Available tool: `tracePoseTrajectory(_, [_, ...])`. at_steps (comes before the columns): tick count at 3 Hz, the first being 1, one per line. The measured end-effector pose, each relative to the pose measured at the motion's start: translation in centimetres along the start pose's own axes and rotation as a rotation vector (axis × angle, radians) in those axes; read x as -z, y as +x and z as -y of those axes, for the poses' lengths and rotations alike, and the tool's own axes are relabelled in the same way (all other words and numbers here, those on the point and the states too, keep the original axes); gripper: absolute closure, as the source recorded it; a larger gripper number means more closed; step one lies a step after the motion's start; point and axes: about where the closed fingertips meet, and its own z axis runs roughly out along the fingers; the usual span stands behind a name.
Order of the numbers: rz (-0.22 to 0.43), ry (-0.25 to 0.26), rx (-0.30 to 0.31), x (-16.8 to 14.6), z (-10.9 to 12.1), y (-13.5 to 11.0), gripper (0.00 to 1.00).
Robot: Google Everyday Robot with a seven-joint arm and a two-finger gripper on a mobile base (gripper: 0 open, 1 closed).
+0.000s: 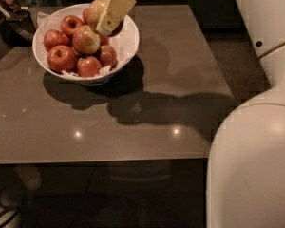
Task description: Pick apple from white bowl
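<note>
gripper [109, 20] hanging over back of white bowl [131, 38], grip shut, pale apple [85, 39] held clear of red apples [61, 58], at left of gripper

Glossy brown table [147, 113] w/ light glints [78, 134], dark floor [228, 46] beyond; tool [107, 25] above its far edge.
</note>
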Motion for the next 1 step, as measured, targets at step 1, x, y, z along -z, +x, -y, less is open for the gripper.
tracePoseTrajectory(1, [0.020, 0.018, 0.000, -0.33, 0.64, -0.59, 1.00])
